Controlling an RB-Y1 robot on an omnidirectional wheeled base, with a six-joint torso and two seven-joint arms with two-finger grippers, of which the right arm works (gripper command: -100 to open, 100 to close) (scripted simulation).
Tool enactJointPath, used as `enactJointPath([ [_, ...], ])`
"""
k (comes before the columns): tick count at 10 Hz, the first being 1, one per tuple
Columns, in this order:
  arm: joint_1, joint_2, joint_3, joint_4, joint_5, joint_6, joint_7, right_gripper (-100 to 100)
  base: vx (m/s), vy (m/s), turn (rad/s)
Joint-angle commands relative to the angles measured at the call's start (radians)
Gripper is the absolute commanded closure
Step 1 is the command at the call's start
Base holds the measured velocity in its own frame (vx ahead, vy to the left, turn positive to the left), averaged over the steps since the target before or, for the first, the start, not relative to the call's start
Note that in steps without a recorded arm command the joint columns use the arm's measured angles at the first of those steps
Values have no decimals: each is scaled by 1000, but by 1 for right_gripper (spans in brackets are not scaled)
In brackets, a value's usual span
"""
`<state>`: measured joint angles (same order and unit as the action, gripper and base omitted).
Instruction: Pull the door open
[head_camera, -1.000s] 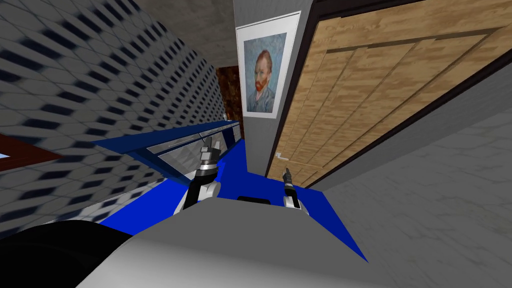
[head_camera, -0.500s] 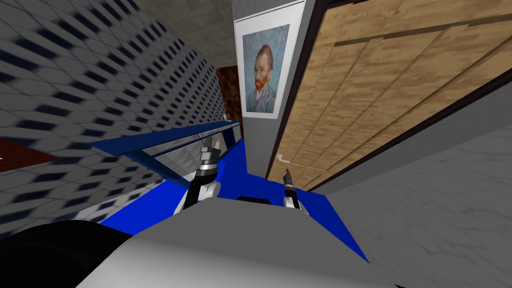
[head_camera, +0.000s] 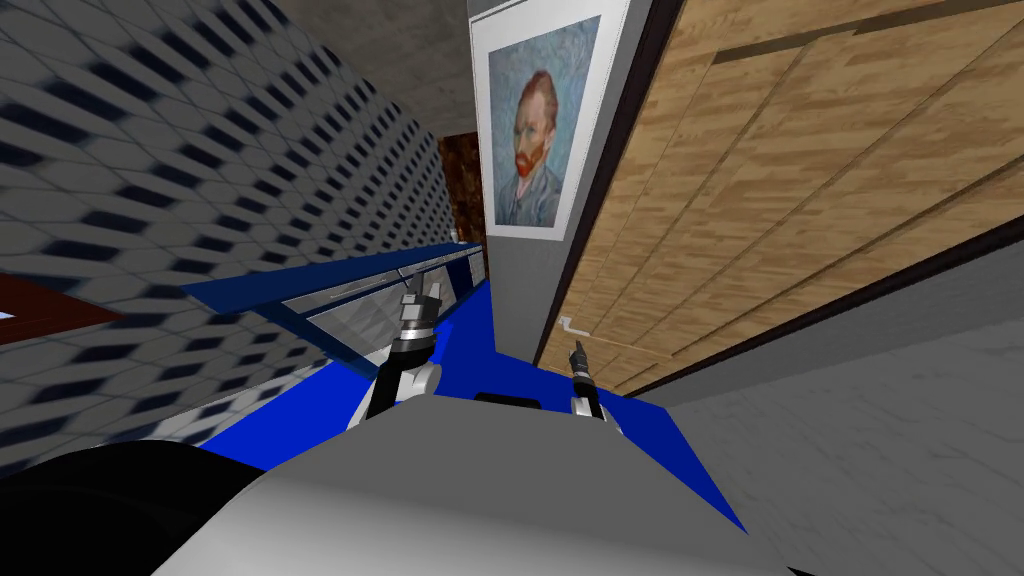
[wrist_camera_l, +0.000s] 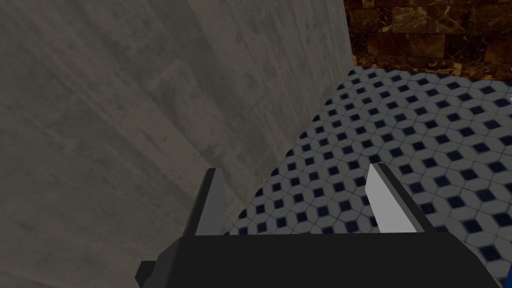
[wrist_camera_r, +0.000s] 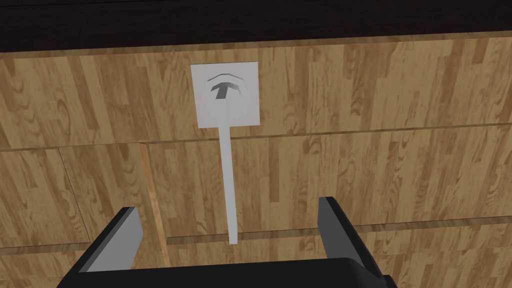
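A light wooden panelled door (head_camera: 780, 190) in a dark frame stands ahead on my right. Its thin white lever handle (wrist_camera_r: 228, 180) hangs from a square white plate (wrist_camera_r: 226, 95) near the door's edge, also small in the head view as the handle (head_camera: 568, 326). My right gripper (wrist_camera_r: 227, 235) faces the door, open, with the lever's free end lying between its fingers, a short way off from the wood. In the head view the right gripper (head_camera: 577, 352) sits just below the handle. My left gripper (head_camera: 420, 296) is held forward to the left, open and holding nothing (wrist_camera_l: 295, 200).
A portrait picture (head_camera: 528, 130) hangs on the grey wall strip left of the door frame. A blue counter with grey fronts (head_camera: 370, 290) runs along the tiled wall (head_camera: 180, 180) on my left. The floor between is blue (head_camera: 470, 335).
The whole head view has shifted: the door and picture loom larger and closer, so I have moved toward the door. The handle now sits nearer my right gripper. Both arms keep their pose.
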<state>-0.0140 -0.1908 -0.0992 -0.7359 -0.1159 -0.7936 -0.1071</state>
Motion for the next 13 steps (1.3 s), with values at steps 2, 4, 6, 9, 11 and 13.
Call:
enactJointPath([
  [2,13,-35,-18,30,-13,-30,-30,-100,239,23,133],
  [4,29,-69,-36,53,-27,-52,-57,-100,225,1,178],
  [6,29,-69,-36,53,-27,-52,-57,-100,92,-7,4],
  [9,36,-89,-45,72,-34,-69,-74,-100,119,-25,76],
  [11,36,-89,-45,72,-34,-69,-74,100,-22,4,-15],
  [13,36,-89,-45,72,-34,-69,-74,100,-15,1,6],
])
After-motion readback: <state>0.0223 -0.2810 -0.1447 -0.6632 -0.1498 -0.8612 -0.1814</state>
